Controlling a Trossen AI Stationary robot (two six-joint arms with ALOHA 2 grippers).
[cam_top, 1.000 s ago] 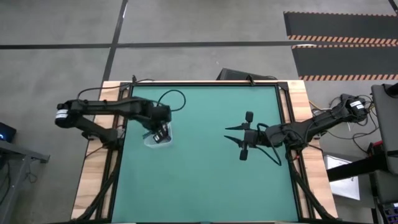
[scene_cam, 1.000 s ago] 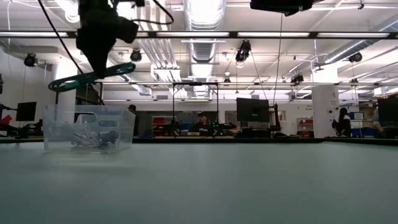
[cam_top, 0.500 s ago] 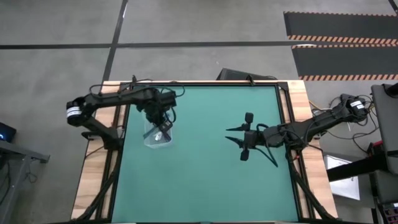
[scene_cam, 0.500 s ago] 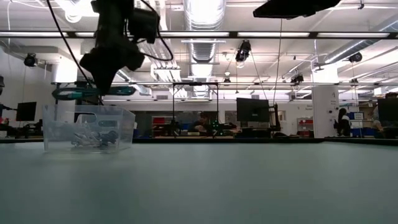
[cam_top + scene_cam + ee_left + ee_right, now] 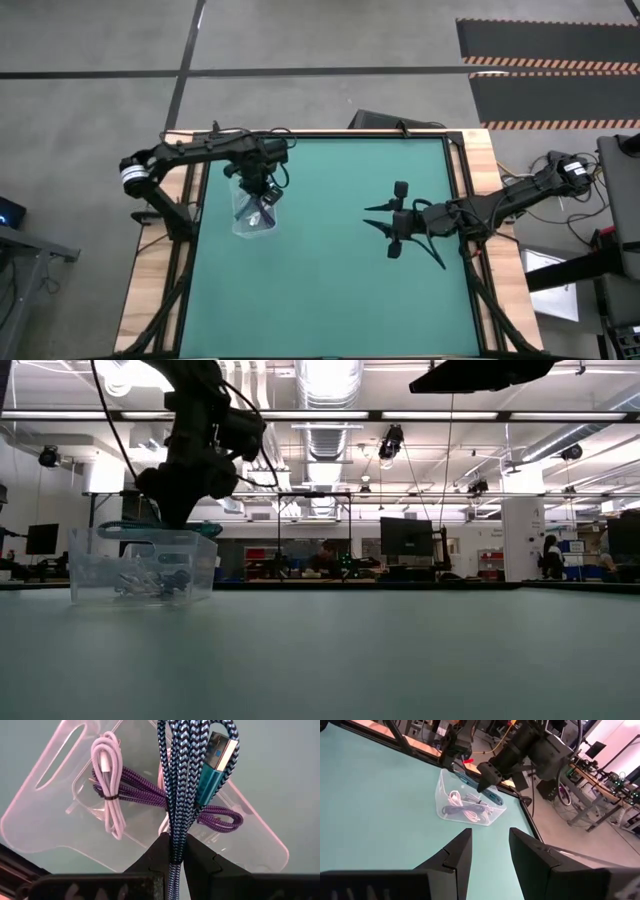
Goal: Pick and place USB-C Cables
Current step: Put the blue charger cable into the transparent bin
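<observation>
My left gripper (image 5: pixel 262 188) hangs over a clear plastic bin (image 5: pixel 252 216) near the table's left edge and is shut on a dark blue braided cable bundle (image 5: pixel 175 780) with a teal plug (image 5: pixel 214 772). Inside the bin (image 5: pixel 250 845) lie two white coiled cables (image 5: pixel 107 785) and a purple braided one (image 5: pixel 145 787). In the low view the held bundle (image 5: pixel 160 528) runs level at the height of the bin's rim (image 5: pixel 140 532). My right gripper (image 5: pixel 385 226) waits open over the table's right half. My left gripper pinches the blue braided bundle between its two fingers (image 5: pixel 165 855), coming from above. It grips the strands (image 5: pixel 175 840) back from the looped end with the teal plug. The bundle sticks out level below the fingers, over the bin; whether it touches the rim I cannot tell.
The green mat (image 5: pixel 330 290) lies bare between the bin and my right gripper. A wooden border (image 5: pixel 150 290) frames the table. The right wrist view shows the bin (image 5: pixel 470 805) and the left arm (image 5: pixel 520 755) beyond the open right fingers (image 5: pixel 455 852).
My left gripper has moved toward the table's far edge, turned about, and come down. The blue bundle, tilted and well above the bin a second ago, now hangs level at the bin's rim. The gripper has stayed shut on it.
</observation>
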